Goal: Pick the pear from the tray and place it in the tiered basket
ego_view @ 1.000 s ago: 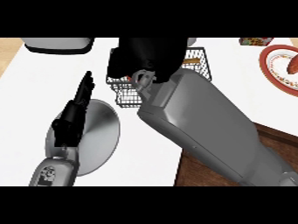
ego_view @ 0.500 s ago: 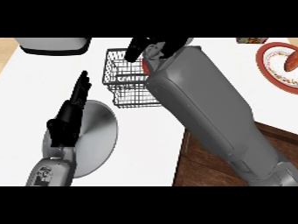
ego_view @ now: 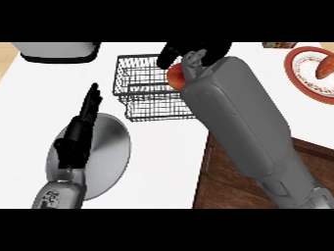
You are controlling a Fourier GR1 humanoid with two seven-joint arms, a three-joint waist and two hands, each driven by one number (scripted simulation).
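Pear (ego_view: 175,77): reddish, only part of it visible, sitting under my right hand (ego_view: 191,53) over the middle of the tiered basket (ego_view: 149,88). My right hand's black fingers are curled down around the fruit, and it shows just below the palm, against the end of my grey right forearm (ego_view: 238,117). Whether the pear touches the basket wire I cannot tell; it appears over the basket's middle. The basket is a black wire frame standing on the white counter (ego_view: 39,83), its upper tier toward the far edge and a lower tier toward me. My right forearm runs from the lower right of the view up to the basket, crossing the dark wooden tray (ego_view: 227,186), which lies at the counter's near right. My left hand (ego_view: 79,132) rests open on the left, fingers straight and pointing away from me, holding nothing; it lies over a round grey plate (ego_view: 108,152) on the counter. At the far left edge, a grey appliance with a dark base (ego_view: 57,51) is partly cut off. At the far right, a red-rimmed plate (ego_view: 321,76) holds a brownish food item (ego_view: 327,66); a small patterned object (ego_view: 278,44) sits at the far edge beside it, too cropped to identify.
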